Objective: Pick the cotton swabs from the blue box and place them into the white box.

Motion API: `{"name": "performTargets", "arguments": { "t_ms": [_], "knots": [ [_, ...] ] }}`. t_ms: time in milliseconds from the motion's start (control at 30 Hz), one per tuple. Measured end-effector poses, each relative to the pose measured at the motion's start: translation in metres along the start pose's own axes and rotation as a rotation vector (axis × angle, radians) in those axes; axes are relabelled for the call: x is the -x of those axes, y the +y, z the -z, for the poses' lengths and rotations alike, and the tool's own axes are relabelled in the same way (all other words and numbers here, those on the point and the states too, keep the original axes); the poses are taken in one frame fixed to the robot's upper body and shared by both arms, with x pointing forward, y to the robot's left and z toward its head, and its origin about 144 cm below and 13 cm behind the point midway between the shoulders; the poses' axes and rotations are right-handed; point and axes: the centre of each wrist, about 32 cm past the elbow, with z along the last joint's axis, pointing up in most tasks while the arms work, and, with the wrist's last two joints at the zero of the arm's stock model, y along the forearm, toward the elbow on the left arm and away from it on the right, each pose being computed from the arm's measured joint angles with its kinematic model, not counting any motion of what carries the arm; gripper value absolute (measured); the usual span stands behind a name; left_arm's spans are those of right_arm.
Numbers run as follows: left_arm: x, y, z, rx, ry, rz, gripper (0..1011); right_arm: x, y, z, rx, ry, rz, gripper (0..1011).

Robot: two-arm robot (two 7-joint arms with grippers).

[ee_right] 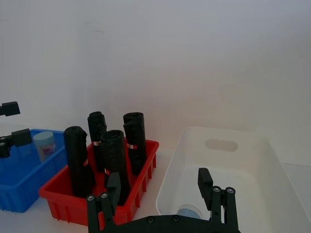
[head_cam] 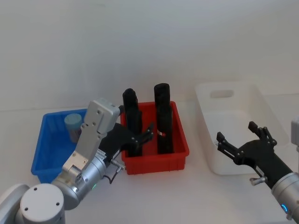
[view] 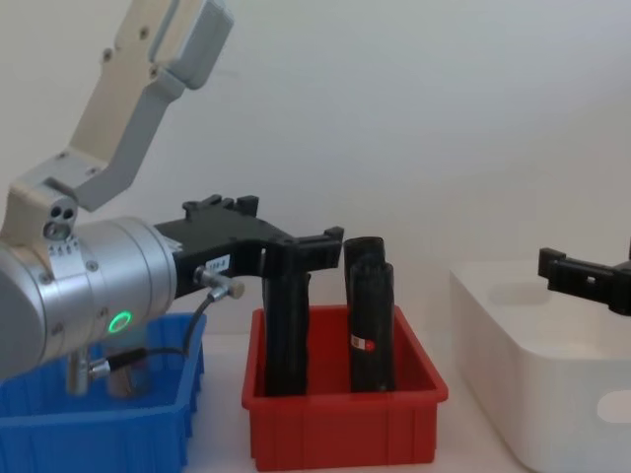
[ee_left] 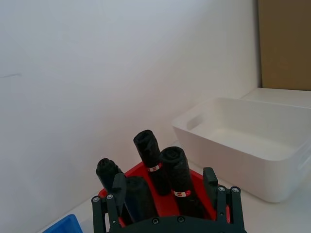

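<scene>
— How far along are they? Start with the head view.
— The blue box (head_cam: 44,154) sits at nine o'clock of the red bin (head_cam: 154,164), and the white box (head_cam: 261,107) at three o'clock. One cotton swab tub (head_cam: 72,127) stands by the blue box's far wall, toward twelve o'clock. The left gripper (head_cam: 142,135) hangs over the red bin's near-left part, fingers spread and empty. The right gripper (head_cam: 236,131) hovers over the white box's near end, also spread and holding nothing.
— And the left wrist view?
— Its two fingers stand apart with nothing between them. The black rolls (ee_left: 167,174) are just beyond, and the white box is farther off.
— The right wrist view?
— That's the telling one. A second tub (ee_right: 189,212) shows its grey-blue lid on the white box's floor, below the parted fingers. The first tub is over in the blue box.
— The chest view?
— The left gripper is at eleven o'clock above the red bin. The right gripper is above the white box at three o'clock.
— So?
— I'd judge one tub is delivered and at least one is left to fetch, with neither gripper on it yet
</scene>
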Motion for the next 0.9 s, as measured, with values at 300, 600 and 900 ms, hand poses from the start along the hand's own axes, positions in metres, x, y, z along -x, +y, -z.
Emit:
{"name": "performTargets", "arguments": {
  "t_ms": [300, 600, 900],
  "knots": [
    [0.012, 0.012, 0.011, 0.023, -0.002, -0.085, 1004, 0.000, 0.000, 0.000, -0.001, 0.000, 0.000, 1002],
    [0.014, 0.014, 0.013, 0.028, -0.002, -0.101, 1004, 0.000, 0.000, 0.000, -0.001, 0.000, -0.001, 1002],
    [0.014, 0.014, 0.013, 0.028, -0.002, -0.102, 1004, 0.000, 0.000, 0.000, -0.001, 0.000, 0.000, 1002]
  ]
}}
